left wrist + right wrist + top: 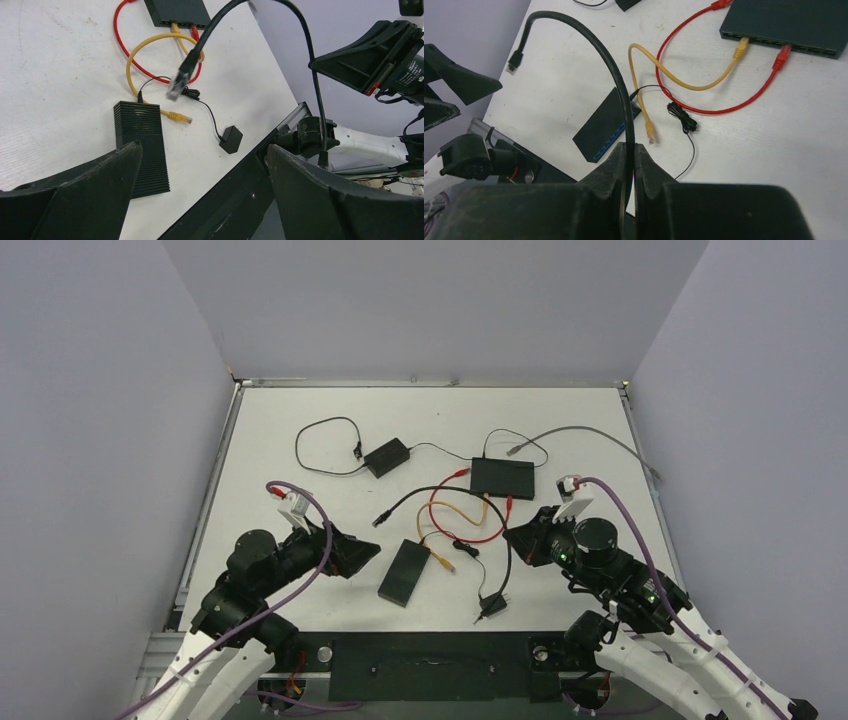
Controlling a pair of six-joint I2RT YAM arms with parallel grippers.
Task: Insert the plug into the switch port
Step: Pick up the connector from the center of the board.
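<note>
Left hand (pixel 368 552): fingers spread wide, nothing in them, high over the counter (pixel 290 430), aimed toward the plug (pixel 176 87).

Plug: network type, hanging free just ahead of the left hand at the end of the black cable (pixel 609 55). The small black switch (pixel 404 572) lies beneath and right of it.

Right hand (pixel 630 150): clamped on the black cable, well back from the plug.

Judgement: the cable is light and springy, so the plug wanders if steered from there. Better to pinch the rigid plug body on its sides; the latch tab looks fragile.

Larger switch (pixel 503 476), far right, carries yellow and red leads (pixel 744 47). Cannot tell which switch is the target.
</note>
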